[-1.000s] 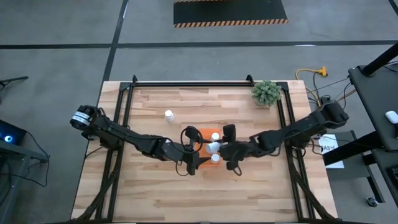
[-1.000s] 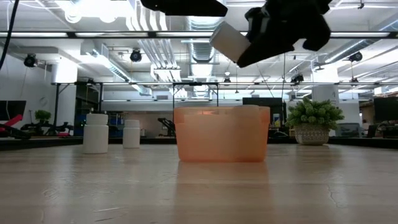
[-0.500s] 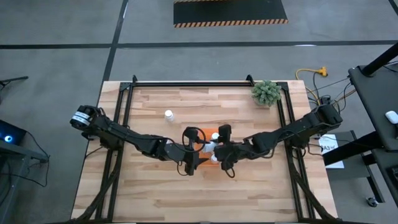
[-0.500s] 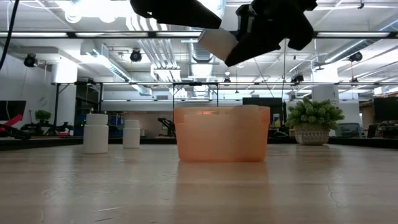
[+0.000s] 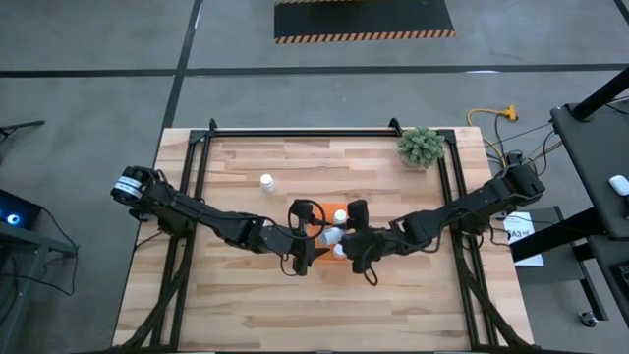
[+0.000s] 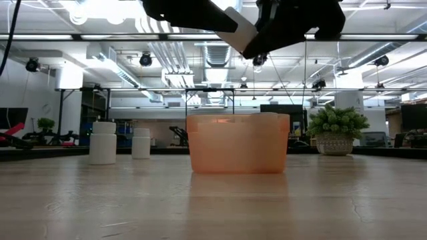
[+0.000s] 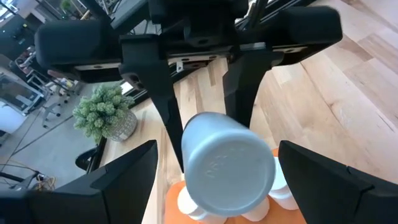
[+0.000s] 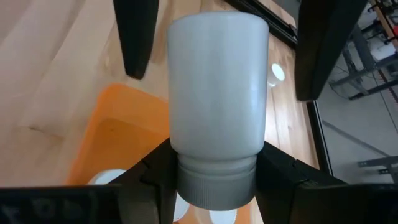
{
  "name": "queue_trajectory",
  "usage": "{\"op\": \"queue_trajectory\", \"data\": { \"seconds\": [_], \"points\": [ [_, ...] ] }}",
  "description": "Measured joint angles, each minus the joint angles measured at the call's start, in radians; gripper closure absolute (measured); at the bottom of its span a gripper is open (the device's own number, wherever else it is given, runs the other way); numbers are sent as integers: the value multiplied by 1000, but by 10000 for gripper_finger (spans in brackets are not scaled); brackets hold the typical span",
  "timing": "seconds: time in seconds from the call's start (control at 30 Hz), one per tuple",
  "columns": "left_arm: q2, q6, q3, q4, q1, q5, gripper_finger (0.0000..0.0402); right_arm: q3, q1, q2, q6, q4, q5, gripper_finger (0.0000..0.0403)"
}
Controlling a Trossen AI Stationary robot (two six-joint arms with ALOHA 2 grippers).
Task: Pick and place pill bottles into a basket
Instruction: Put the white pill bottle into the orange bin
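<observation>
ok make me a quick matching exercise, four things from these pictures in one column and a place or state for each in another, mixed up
Things:
1. right gripper
2. left gripper
3. plant
4. orange basket

Places or states:
A. open, beside the raised bottle
B. at the table's far right corner
C. shut on a pill bottle above the basket
D. on the table's middle, bottles inside

Pairs: 1-C, 2-A, 3-B, 4-D
</observation>
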Motion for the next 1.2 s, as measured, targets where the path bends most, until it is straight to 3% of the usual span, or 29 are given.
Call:
{"op": "queue_trajectory", "data": {
  "seconds": [0.47,1.0,1.2],
  "points": [
    [0,-2,0,3,0,0,91,8,3,0,2,3,0,258],
    [0,7,0,2,0,-5,227,8,6,0,11,3,8,258],
    [0,21,-1,14,0,-3,240,8,7,-1,24,-1,11,258]
  ]
}}
